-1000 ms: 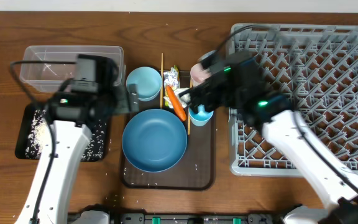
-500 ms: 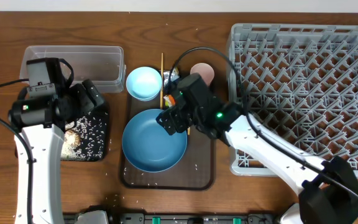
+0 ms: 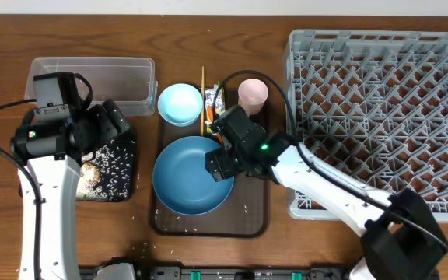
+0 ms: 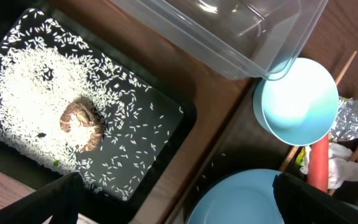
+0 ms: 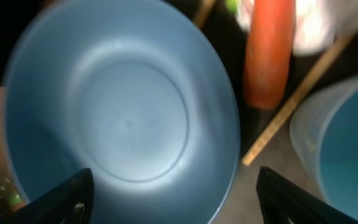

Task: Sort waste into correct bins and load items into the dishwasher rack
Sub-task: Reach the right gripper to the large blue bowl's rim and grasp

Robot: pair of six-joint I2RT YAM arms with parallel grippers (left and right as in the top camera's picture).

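The large blue bowl [image 3: 189,180] sits on the dark brown serving tray [image 3: 208,223]. My right gripper [image 3: 221,162] hangs open over the bowl's right rim [image 5: 123,106], holding nothing. Behind it lie the orange carrot [image 5: 267,56], a chopstick [image 5: 297,99] and the light-blue cup [image 5: 347,149]. My left gripper [image 3: 109,126] is open and empty over the black tray [image 3: 123,187], which holds rice [image 4: 30,87] and the brownish scrap [image 4: 79,124]. The small light-blue bowl [image 3: 180,103], pink cup [image 3: 253,93], silver wrapper [image 4: 356,118] and white tissue [image 4: 340,155] stay on the serving tray.
The clear tub [image 3: 92,78] stands behind the black tray and looks empty. The grey dishwasher rack [image 3: 379,117] fills the right side with no items in it. Loose rice grains lie on the serving tray's front edge.
My right gripper moved from above the carrot and cups forward to the large bowl's right rim, uncovering the pink cup. My left arm swung left within the last second and is now still.
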